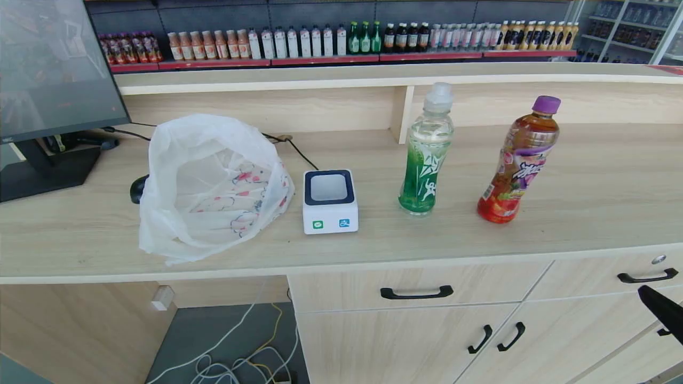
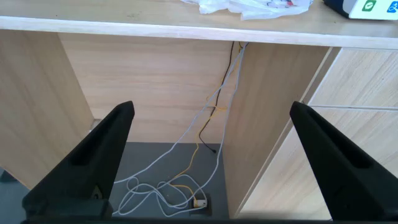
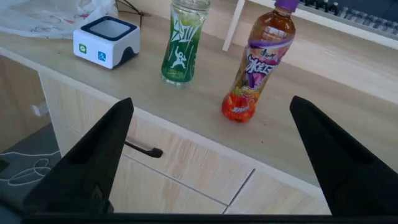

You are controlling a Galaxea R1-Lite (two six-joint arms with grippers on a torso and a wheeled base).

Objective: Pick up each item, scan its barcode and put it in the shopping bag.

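Left end effector (image 2: 211, 109) and right end effector (image 3: 211, 102), each spread wide and holding nothing, are higher than the counter (image 1: 587, 213) top. On the counter, from robot's left: open shopping bag (image 1: 211, 186), scanner (image 1: 330, 201) just beside it, green bottle (image 1: 427, 154), purple-capped bottle (image 1: 520, 165), both bottles upright, apart.

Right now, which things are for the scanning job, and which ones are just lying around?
For the job:
green bottle
purple-capped bottle
scanner
shopping bag

Just lying about:
monitor
floor cables
shelf drinks at the back
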